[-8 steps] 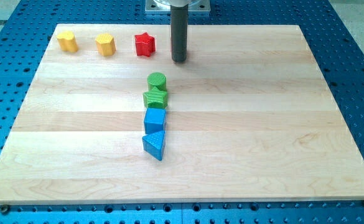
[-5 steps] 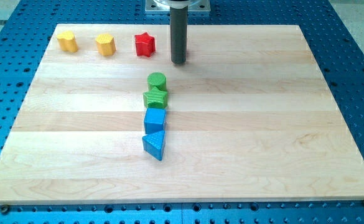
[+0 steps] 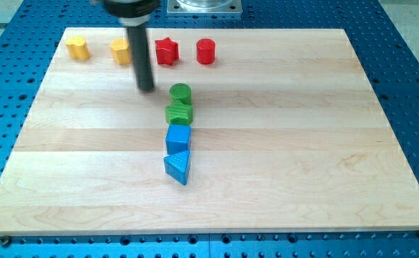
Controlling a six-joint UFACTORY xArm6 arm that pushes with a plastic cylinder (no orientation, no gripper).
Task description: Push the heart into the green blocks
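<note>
The arm enters from the view's top, left of centre, as 1 straight dark rod under a wider black collar cut off by the frame edge; the rod stands close to upright, leaning slightly toward the view's right as it descends; my tip [image 3: 147,89] rests at board height in the upper-left-centre of the view; the collar looks blurred.

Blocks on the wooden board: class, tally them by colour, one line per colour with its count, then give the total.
Yellow: 2, one at the view's top left, one partly behind the rod
Red: 2, a star and a cylinder
Green: 2, a cylinder and a star
Blue: 2, a cube and a triangle
Total: 8
</note>
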